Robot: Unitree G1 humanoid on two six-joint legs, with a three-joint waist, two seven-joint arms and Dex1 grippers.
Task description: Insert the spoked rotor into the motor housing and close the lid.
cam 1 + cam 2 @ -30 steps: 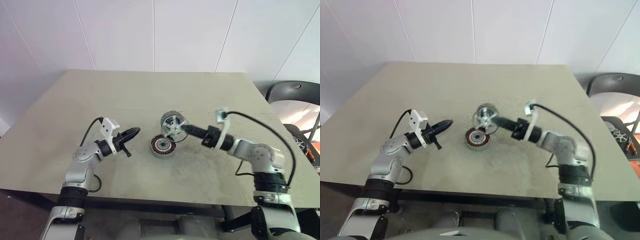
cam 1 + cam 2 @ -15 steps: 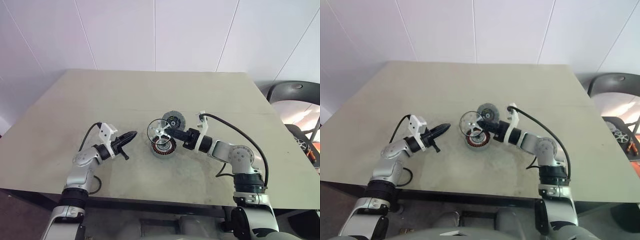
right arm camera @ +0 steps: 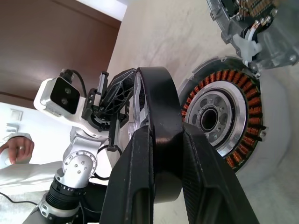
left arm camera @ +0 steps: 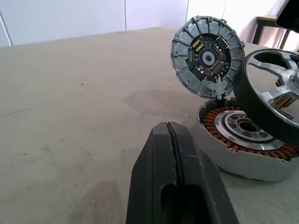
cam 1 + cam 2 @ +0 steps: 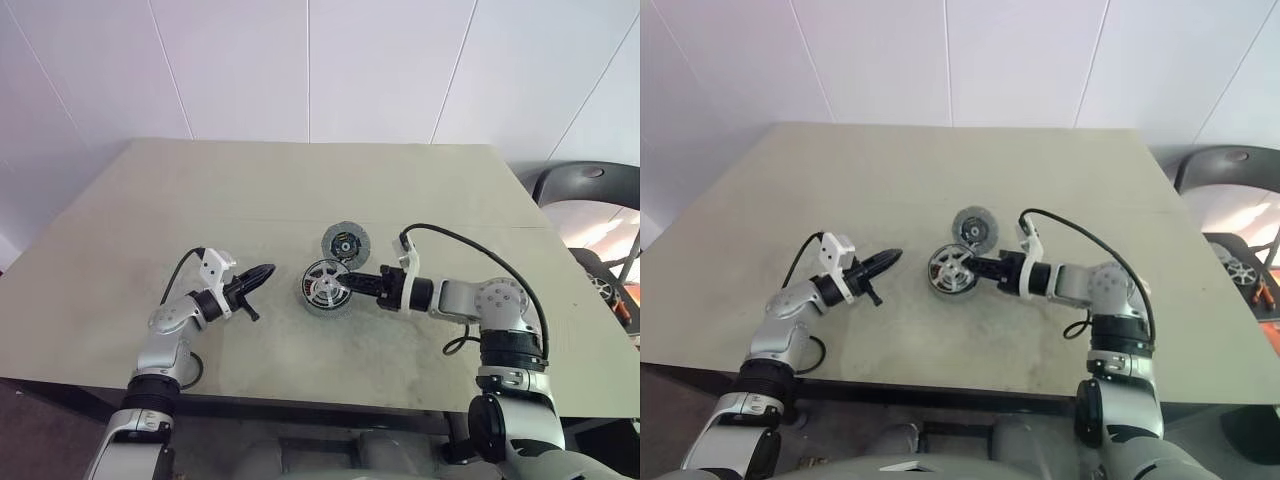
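Left pincer [image 5: 268, 270] closed and empty, just left of the motor housing [image 4: 243, 140] on the bench [image 5: 200, 190]; spoked rotor [image 5: 325, 282] hangs tilted over the housing, its rim clamped by the right pincer [image 3: 161, 140]; lid [image 5: 345, 242] stands just behind

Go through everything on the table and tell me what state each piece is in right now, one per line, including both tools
spoked rotor: gripped by its black rim, tilted over the housing, not seated.
motor housing: open on the table, copper windings exposed.
lid: raised open, standing at the housing's far edge.
right tool: shut on the rotor's rim.
left tool: shut, empty, left of the housing.
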